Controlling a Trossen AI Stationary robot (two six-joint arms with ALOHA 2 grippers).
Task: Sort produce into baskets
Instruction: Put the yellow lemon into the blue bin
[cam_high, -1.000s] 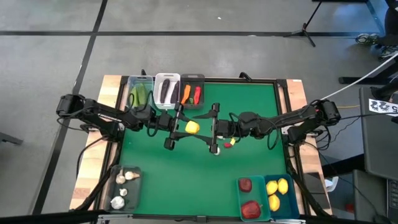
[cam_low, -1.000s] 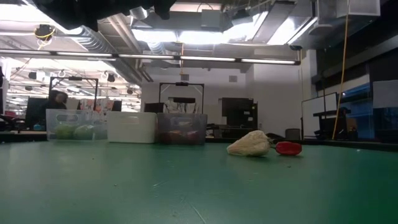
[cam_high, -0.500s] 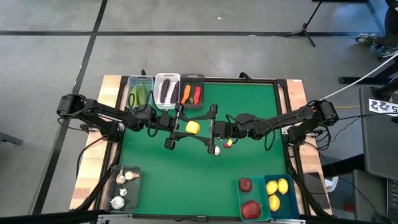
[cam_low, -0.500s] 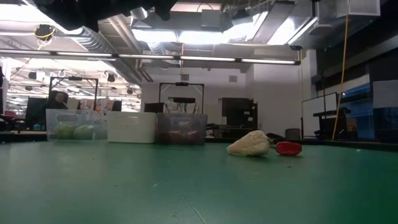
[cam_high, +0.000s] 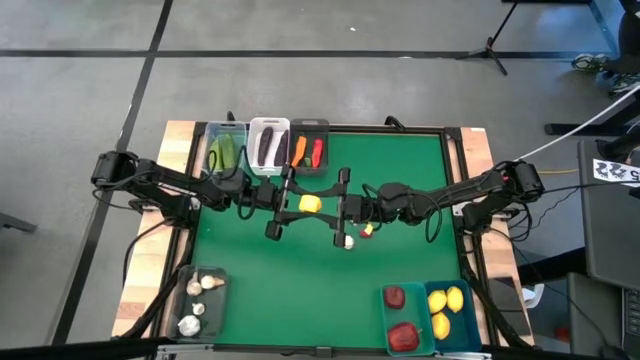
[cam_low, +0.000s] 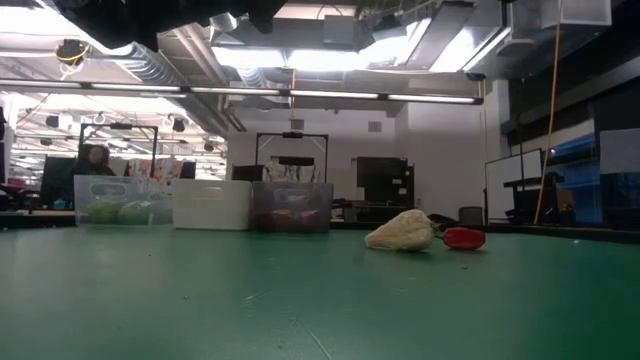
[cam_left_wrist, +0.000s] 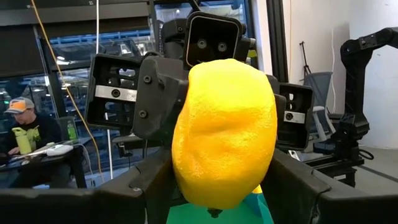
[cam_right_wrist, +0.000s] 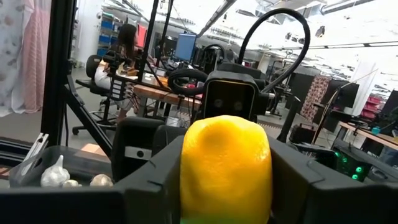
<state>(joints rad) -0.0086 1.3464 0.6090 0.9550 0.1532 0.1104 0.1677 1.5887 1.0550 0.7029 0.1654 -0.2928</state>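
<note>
So both arms meet mid-bench over the green mat, and the lemon (cam_high: 310, 205) sits right between them. The left tool (cam_high: 298, 205) is clamped on the lemon, and the right tool (cam_high: 332, 207) is clenched on that same lemon from the far side, so it's gripped from both ends. Just beside the lemon, on the right arm's side, a garlic (cam_high: 348, 241) and a red chili (cam_high: 366, 230) lie on the bench (cam_high: 400, 160).

Lemon (cam_left_wrist: 224, 134) hides facing pincer's fingertips; bins' contents clear.
</note>
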